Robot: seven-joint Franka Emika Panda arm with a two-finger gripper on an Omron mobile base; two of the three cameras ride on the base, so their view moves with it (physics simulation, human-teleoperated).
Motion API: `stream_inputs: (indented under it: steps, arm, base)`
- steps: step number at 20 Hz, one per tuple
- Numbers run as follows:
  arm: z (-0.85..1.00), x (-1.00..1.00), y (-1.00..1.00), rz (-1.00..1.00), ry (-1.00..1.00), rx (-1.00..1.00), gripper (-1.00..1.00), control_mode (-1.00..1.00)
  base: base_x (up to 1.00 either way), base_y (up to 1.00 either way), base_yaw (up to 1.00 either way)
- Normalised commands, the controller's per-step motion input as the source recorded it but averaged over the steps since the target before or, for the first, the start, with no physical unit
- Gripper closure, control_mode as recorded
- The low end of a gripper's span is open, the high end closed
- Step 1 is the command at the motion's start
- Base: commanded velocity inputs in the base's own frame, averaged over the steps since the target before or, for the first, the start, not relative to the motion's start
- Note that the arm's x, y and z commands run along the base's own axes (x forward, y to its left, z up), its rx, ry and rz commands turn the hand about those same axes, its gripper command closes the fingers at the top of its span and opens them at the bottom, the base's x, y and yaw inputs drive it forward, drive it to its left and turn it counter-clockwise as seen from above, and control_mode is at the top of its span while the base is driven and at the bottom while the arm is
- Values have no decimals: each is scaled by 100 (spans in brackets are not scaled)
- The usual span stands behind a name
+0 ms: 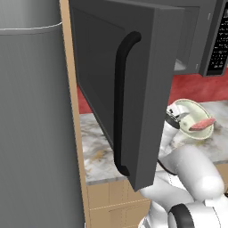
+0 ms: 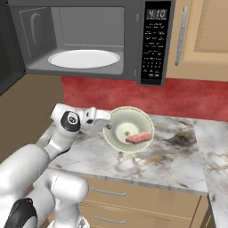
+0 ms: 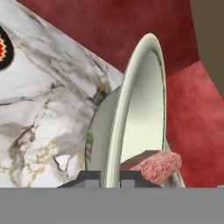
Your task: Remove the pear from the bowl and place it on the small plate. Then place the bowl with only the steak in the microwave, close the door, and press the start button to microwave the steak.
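Observation:
My gripper (image 2: 107,126) is shut on the left rim of the pale bowl (image 2: 133,116), which hangs tilted steeply on edge just above the marble counter. The pinkish steak (image 2: 139,137) lies against the bowl's lower rim. In the hand view the bowl (image 3: 144,100) stands edge-on between my fingertips (image 3: 89,177), with the steak (image 3: 155,166) on its right side. The microwave (image 2: 89,40) stands open above, its white turntable (image 2: 83,58) bare. Its door (image 1: 133,89) swings out wide to the left. A sliver of the small plate (image 3: 3,48) shows at the left edge. The pear is out of view.
The door's black handle (image 1: 120,102) juts toward the base. A tall grey fridge (image 1: 31,133) stands at the left. The keypad panel (image 2: 153,44) sits on the microwave's right. The marble counter (image 2: 178,151) stretches right below a red backsplash, with wooden drawers (image 2: 124,200) underneath.

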Motion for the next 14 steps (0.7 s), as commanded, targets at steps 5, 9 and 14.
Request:
stream_inputs:
  steps: [5,9,14]
  arm:
    - [7,-4,-8,24,23,-32,100,-100]
    - [12,-21,-7,23,22,-22,100,-100]
    - [0,-11,7,17,1,-4,100,-100]
  base:
    - [0,0,0]
    - [0,0,0]
    - [0,0,0]
